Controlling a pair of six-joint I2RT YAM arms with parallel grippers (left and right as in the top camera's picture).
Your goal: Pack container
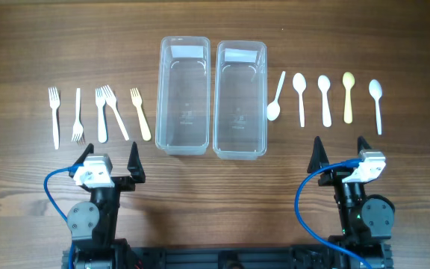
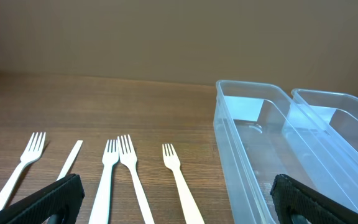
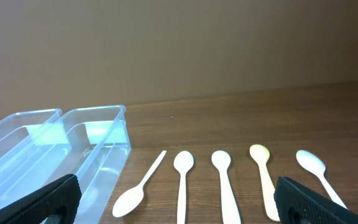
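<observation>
The left gripper point(image 1: 112, 153) and the right gripper point(image 1: 340, 146) both stand wide open, holding and touching nothing. Beyond them, two clear rectangular plastic containers point(image 1: 184, 96) lie side by side between five plastic forks point(image 1: 101, 123) and five plastic spoons point(image 1: 325, 104), one of each pale yellow.

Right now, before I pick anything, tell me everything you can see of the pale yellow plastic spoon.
The pale yellow plastic spoon is one opaque piece: oval bowl, straight handle. It lies flat on the wooden table, bowl away from the robot, handle toward it, on the right arm's side, between two white plastic spoons, touching neither. Nothing grips it.
</observation>
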